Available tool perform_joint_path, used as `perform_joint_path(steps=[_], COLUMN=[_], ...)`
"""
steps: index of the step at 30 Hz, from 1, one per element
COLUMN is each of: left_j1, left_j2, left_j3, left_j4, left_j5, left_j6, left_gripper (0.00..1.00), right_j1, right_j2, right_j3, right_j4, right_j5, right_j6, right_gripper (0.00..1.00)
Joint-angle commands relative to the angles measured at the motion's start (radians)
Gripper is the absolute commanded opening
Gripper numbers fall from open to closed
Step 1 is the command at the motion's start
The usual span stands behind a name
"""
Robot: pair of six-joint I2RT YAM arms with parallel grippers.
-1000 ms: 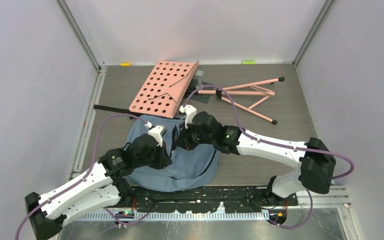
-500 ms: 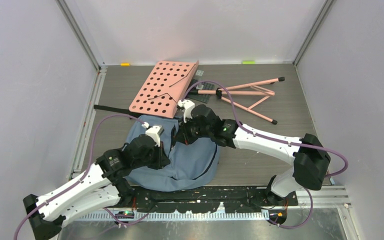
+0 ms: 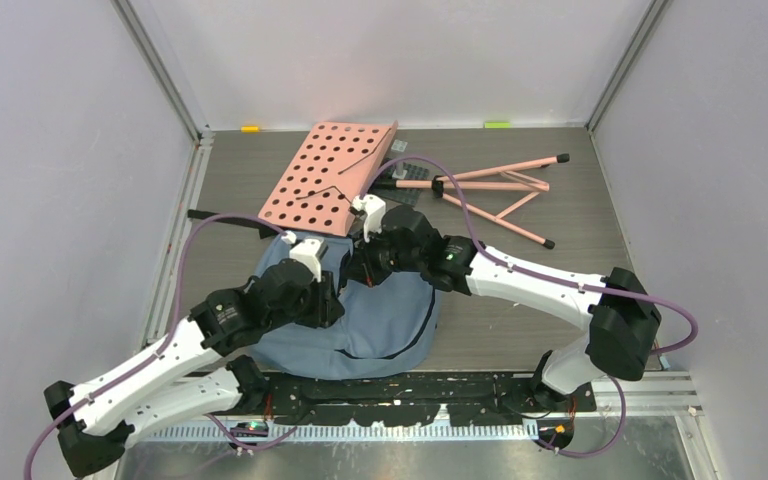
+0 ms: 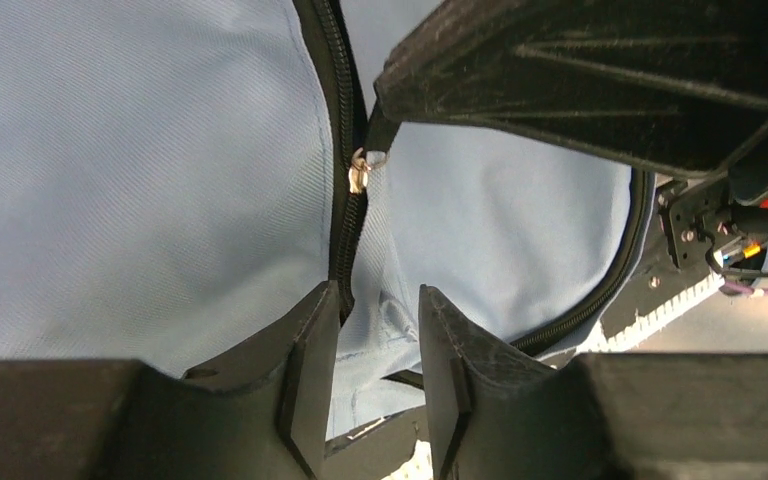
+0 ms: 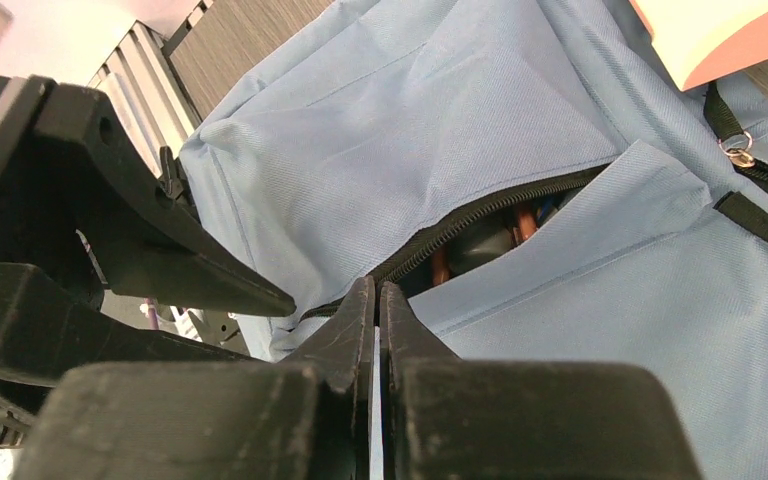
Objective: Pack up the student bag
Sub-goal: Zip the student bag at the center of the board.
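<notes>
At the near edge of the table (image 3: pixel 240 190), the student bag (image 3: pixel 380 325) lies flat, the left gripper (image 4: pixel 377 290) narrowly parted astride its zip (image 4: pixel 345 230) and the right gripper (image 5: pixel 377 285) pinched closed, so slack fabric could jam it.

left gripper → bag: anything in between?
Nothing visible. The left gripper is open right on the student bag, with a fold of blue fabric between its fingers beside the zipper. The right gripper, shut, sits further along at the zipper pull, not in between.
</notes>
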Motion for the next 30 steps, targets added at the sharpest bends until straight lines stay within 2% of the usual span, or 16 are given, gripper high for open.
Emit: perform_joint_path(steps=[1, 3, 7, 11, 15, 21, 30], left_j1=[-0.004, -0.004, -0.004, -0.004, -0.004, -0.004, -0.038], left_j2=[-0.007, 0.004, 0.048, 0.051, 0.047, 0.078, 0.106], left_j3=[0.047, 0.043, 0.042, 0.023, 0.005, 0.002, -0.018], left_j4=[0.029, 0.041, 0.03, 0.058, 0.104, 0.134, 0.093], left_j5=[-0.092, -0.104, -0.093, -0.078, -0.064, 0.002, 0.056], left_j6=[0.05, 0.063, 0.073, 0.072, 0.074, 0.118, 0.208], left_gripper=[0.4, 0.43, 0.41, 0.25, 0.21, 0.01, 0.0], right_j1=[-0.002, -0.001, -0.001, 0.0, 0.0, 0.0, 0.0], right_j2=[-0.057, -0.055, -0.053, -0.044, -0.025, 0.023, 0.054], right_j3=[0.059, 0.061, 0.07, 0.084, 0.097, 0.136, 0.23], right_j4=[0.08, 0.077, 0.072, 0.057, 0.041, 0.026, -0.031], right_j5=[0.003, 0.0, -0.004, -0.006, 0.003, 0.059, 0.093], right_j6=[-0.018, -0.018, -0.018, -0.022, -0.031, -0.025, -0.072], right_gripper=[0.01, 0.01, 0.0, 0.01, 0.01, 0.01, 0.0])
